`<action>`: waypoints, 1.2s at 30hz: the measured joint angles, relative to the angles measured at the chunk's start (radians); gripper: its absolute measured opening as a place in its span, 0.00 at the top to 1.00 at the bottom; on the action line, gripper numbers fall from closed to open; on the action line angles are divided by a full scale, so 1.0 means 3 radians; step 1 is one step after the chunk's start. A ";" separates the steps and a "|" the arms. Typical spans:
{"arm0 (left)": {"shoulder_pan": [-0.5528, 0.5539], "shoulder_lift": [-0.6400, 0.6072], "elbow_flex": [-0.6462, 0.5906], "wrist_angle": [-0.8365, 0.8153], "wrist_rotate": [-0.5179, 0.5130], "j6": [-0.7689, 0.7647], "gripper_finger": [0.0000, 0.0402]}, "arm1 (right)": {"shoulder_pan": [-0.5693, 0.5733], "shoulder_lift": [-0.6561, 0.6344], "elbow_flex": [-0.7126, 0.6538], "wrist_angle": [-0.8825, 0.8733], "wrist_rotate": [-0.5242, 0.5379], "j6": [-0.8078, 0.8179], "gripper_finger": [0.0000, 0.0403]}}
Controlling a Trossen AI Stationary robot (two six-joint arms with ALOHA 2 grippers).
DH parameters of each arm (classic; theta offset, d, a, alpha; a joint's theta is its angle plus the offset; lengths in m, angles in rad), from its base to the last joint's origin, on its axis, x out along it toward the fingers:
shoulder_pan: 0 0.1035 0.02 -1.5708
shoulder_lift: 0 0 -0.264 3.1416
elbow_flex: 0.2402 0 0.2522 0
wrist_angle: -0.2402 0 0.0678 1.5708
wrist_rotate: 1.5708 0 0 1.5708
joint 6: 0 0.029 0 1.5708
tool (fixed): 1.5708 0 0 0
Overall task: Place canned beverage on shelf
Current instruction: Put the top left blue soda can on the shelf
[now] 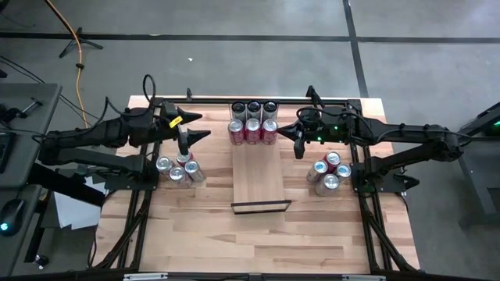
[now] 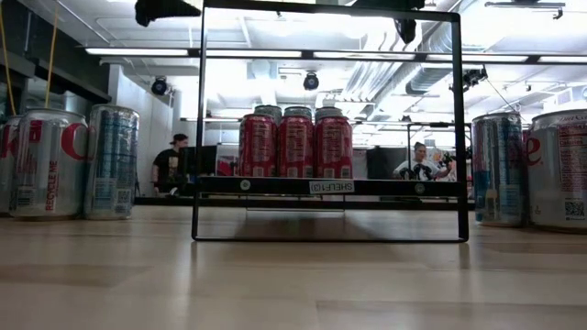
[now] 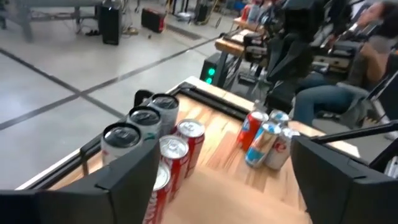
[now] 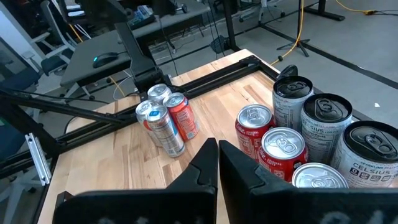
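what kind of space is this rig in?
Probably a robotics lab or open workshop: concrete floor, exposed ceiling ducts, people at desks behind the table.
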State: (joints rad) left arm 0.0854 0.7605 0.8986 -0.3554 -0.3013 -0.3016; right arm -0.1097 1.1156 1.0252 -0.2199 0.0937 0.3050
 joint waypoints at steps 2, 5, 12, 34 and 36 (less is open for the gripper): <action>0.0028 0.0002 0.0013 -0.0056 0.0002 -0.0004 0.20 | 0.0001 0.0000 0.0000 0.0000 0.0000 0.0000 1.00; 0.0058 0.0001 0.0013 -0.0097 0.0002 -0.0038 0.19 | 0.0001 0.0000 0.0000 0.0000 0.0000 0.0015 1.00; 0.0064 0.0001 0.0013 -0.0150 0.0007 -0.0090 0.19 | 0.0001 0.0000 0.0000 0.0000 0.0001 0.0024 1.00; 0.0063 0.0001 0.0014 -0.0149 0.0111 0.0055 0.19 | -0.0005 0.0000 0.0000 -0.0001 0.0001 0.0025 1.00; 0.0063 0.0001 0.0015 -0.0149 0.0111 0.0056 0.19 | -0.0005 0.0000 0.0000 -0.0001 0.0001 0.0025 1.00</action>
State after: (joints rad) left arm 0.1043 0.7609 0.9031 -0.4000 -0.2680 -0.2848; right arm -0.1112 1.1156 1.0252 -0.2203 0.0940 0.3126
